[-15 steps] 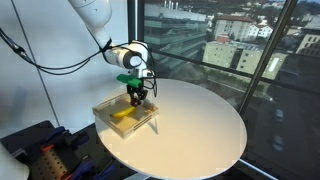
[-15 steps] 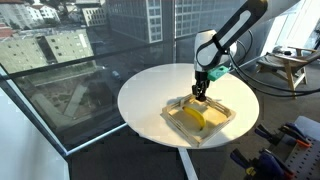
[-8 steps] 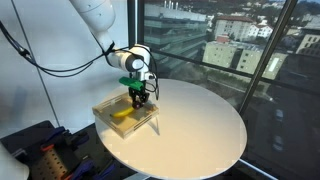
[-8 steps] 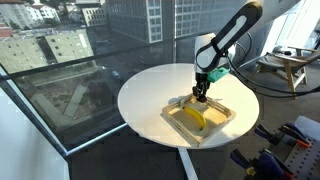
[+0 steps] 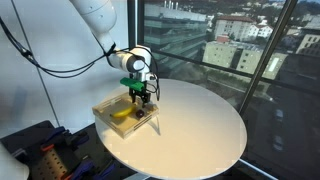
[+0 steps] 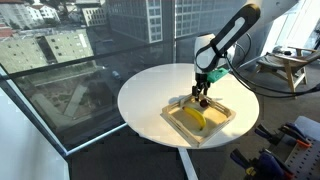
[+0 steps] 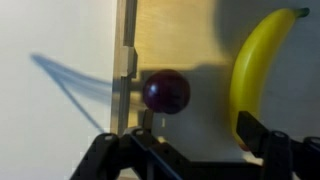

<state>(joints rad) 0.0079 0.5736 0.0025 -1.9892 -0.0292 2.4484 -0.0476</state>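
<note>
My gripper (image 5: 139, 96) hangs open just above a shallow wooden tray (image 5: 108, 105) on a round white table (image 5: 200, 120). It also shows above the tray in an exterior view (image 6: 201, 97). In the wrist view the open fingers (image 7: 195, 150) frame the tray floor. A dark purple round fruit (image 7: 166, 92) lies by the tray's wall, just ahead of the left finger. A yellow banana (image 7: 256, 68) lies to the right, its lower part by the right finger. The banana also shows in both exterior views (image 5: 122, 115) (image 6: 194, 119). Nothing is between the fingers.
The tray's wooden wall (image 7: 125, 60) runs upright left of the purple fruit. The tray (image 6: 224, 113) sits near the table's edge. Large windows surround the table (image 6: 150, 90). Dark equipment (image 5: 45, 150) stands on the floor beside it.
The gripper has lowered slightly above the tray. The tray, banana and table have not moved.
</note>
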